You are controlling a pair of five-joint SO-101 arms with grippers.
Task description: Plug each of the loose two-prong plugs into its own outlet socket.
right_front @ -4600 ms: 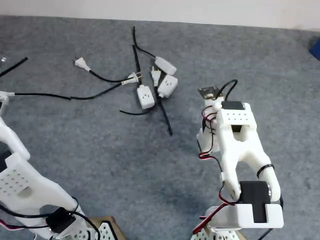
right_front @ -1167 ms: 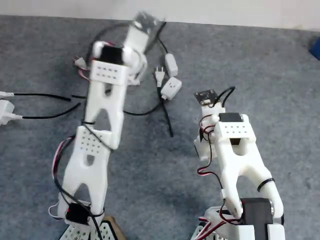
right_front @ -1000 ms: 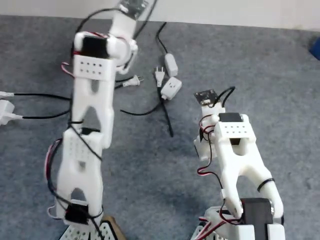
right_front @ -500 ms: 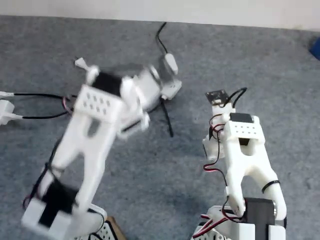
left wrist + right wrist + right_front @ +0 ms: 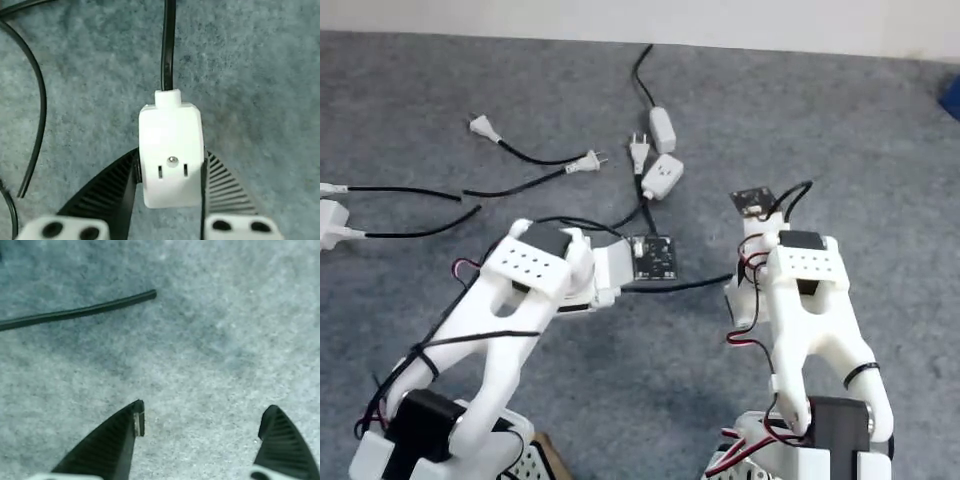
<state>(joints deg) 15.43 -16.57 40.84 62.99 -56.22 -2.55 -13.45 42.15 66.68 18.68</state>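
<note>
Left jaws, clamped on a white plastic outlet socket (image 5: 171,150) with black cord (image 5: 169,45), have withdrawn from the loose white plugs (image 5: 638,152). Right jaws gape empty, and letting go of the socket on the carpet likely comes next.

White socket (image 5: 171,160), black cord (image 5: 169,45), grey carpet (image 5: 260,75)
</note>
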